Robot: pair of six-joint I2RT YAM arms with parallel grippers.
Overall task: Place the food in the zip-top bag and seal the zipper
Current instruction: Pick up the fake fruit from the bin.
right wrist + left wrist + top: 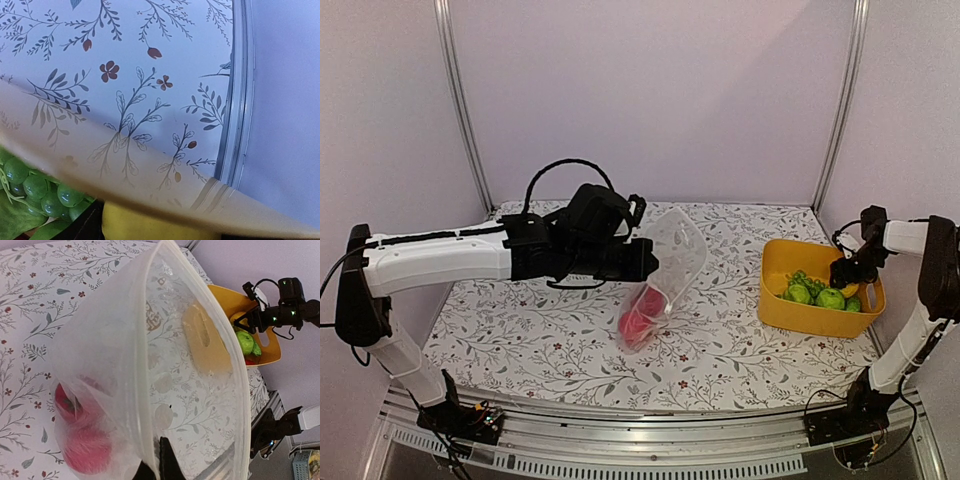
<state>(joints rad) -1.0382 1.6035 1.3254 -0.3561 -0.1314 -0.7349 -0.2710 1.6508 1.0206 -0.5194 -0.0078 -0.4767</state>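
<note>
The clear zip-top bag (672,262) hangs over the middle of the table, mouth open toward the right. My left gripper (648,258) is shut on its rim, fingertips (167,465) pinching the zipper (141,365) strip. Red food (638,322) lies at the bag's bottom (86,447). My right gripper (846,272) reaches down into the yellow tub (790,312), among green food (815,293). In the right wrist view a yellow piece of food (150,222) fills the gap of the right gripper (155,231), touching the dark left finger (86,226). Green grapes (35,185) lie beside it.
The tub's pale wall (165,175) crosses the right wrist view in front of the floral cloth (130,60). The table's right metal edge (235,100) runs close to the tub. Frame posts (460,100) stand at the back corners.
</note>
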